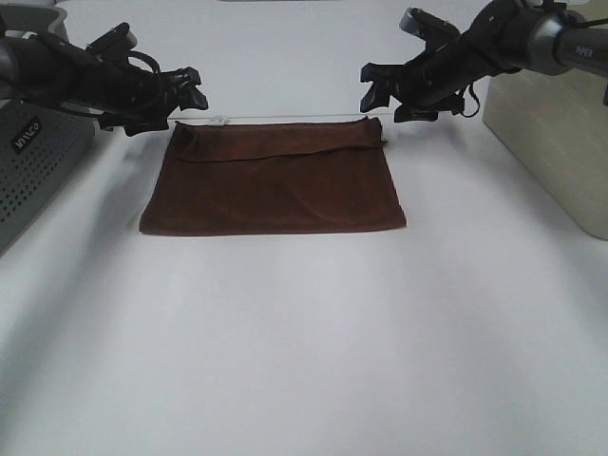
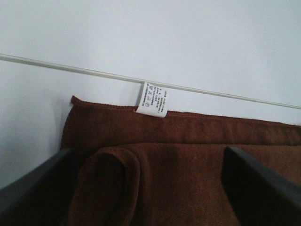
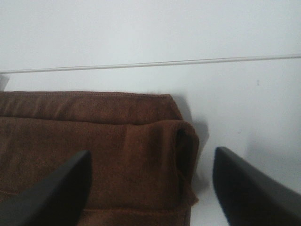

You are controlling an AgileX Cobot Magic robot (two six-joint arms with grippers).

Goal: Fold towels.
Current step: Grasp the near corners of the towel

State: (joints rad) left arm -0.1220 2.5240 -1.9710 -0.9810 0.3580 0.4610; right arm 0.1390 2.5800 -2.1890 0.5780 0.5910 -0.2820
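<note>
The dark reddish-brown towel (image 1: 275, 185) lies flat on the white table, folded over so its upper layer ends a little short of the far edge. Its white tag (image 2: 153, 100) sticks out at the far left edge. My left gripper (image 1: 193, 95) hovers open just above the far left corner, its fingers (image 2: 33, 188) spread over the folded layer (image 2: 155, 183). My right gripper (image 1: 378, 91) hovers open above the far right corner (image 3: 181, 136), with its fingers (image 3: 51, 188) either side of it. Neither holds anything.
A grey perforated box (image 1: 33, 161) stands at the left edge and a cream box (image 1: 560, 133) at the right. A thin seam (image 2: 211, 92) runs across the table just behind the towel.
</note>
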